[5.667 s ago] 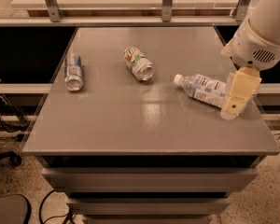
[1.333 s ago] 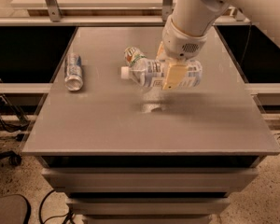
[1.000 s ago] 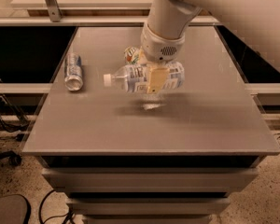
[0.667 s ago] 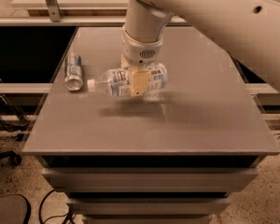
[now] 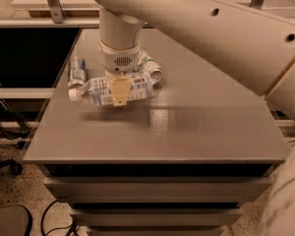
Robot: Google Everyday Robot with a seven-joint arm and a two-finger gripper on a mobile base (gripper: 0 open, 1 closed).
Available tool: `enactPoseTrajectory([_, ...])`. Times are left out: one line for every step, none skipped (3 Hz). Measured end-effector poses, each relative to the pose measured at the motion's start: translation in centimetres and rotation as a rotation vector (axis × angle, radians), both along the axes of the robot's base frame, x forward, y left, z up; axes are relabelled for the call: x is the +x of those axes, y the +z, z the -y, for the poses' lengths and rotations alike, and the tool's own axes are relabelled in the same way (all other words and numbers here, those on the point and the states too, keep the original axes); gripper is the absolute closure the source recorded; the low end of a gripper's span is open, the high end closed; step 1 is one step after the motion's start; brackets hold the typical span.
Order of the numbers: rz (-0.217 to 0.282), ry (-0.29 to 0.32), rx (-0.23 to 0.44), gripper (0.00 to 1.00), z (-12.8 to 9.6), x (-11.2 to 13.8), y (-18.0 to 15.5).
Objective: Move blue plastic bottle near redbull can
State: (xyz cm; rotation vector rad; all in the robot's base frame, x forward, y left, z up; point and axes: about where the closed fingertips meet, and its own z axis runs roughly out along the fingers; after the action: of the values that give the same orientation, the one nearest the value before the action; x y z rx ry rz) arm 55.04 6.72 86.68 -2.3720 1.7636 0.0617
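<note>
Bottle (image 5: pixel 137 88) lies crosswise in the gripper (image 5: pixel 119 96), cap to the left. The fingers are closed across its labelled middle, and the near finger (image 5: pixel 119 87) shows as a pale pad over the label. A soft shadow on the table (image 5: pixel 201 122) just nearer than the bottle suggests it hangs a little above the surface, not resting on it. It sits over the left part of the table. Its cap end is just beside the near end of the redbull can (image 5: pixel 77 73), which lies on its side close to the left edge. The bottle's right end is close to the other can (image 5: pixel 151 71), which lies farther back.

Risks, as I judge them:
- The cap end could clip the redbull can on the way down and roll it toward the left edge, since both are round and lying down.
- If let go from a height, the bottle could roll, either off the left side or away from the can.
- The thin plastic may give under the squeeze, so the bottle could tilt in the grip.

The wrist (image 5: pixel 119 48) points straight down over the bottle. From it the arm (image 5: pixel 196 18) slopes up and away to the right, crossing the top of the view.
</note>
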Motion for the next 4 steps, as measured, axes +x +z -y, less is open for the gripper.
enactPoseTrajectory([-0.028, -0.016, 0.001, 1.00, -2.3, -0.2, -0.4])
enactPoseTrajectory([-0.044, -0.007, 0.005, 1.00, -4.3, -0.4, -0.6])
enactPoseTrajectory([-0.061, 0.007, 0.009, 1.00, -6.0, -0.5, -0.9])
enactPoseTrajectory([-0.073, 0.010, 0.014, 1.00, -6.9, -0.4, -1.3])
